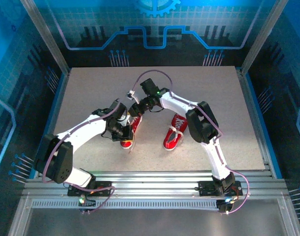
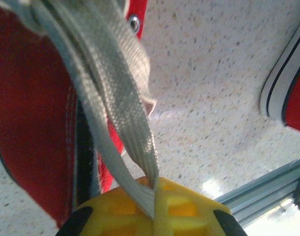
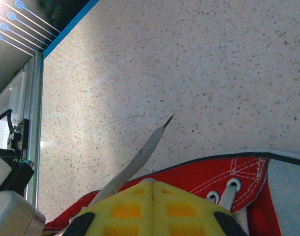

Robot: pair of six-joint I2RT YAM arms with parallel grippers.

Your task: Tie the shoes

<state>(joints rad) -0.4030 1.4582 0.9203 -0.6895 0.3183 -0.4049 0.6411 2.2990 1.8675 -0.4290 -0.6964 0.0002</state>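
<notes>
Robot lab cell, speckled table (image 1: 91,93), aluminium rails (image 1: 155,179), blue circuit-print walls (image 1: 155,29)

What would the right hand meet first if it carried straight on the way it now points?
Most likely the bare speckled grey tabletop, though depth is unclear. The right hand is shut on a flat white lace whose tip juts ahead of it, and the red canvas sneaker lies beside that line.

left shoe (image 1: 128,142) and right shoe (image 1: 174,132) side by side at table (image 1: 91,98) centre
</notes>
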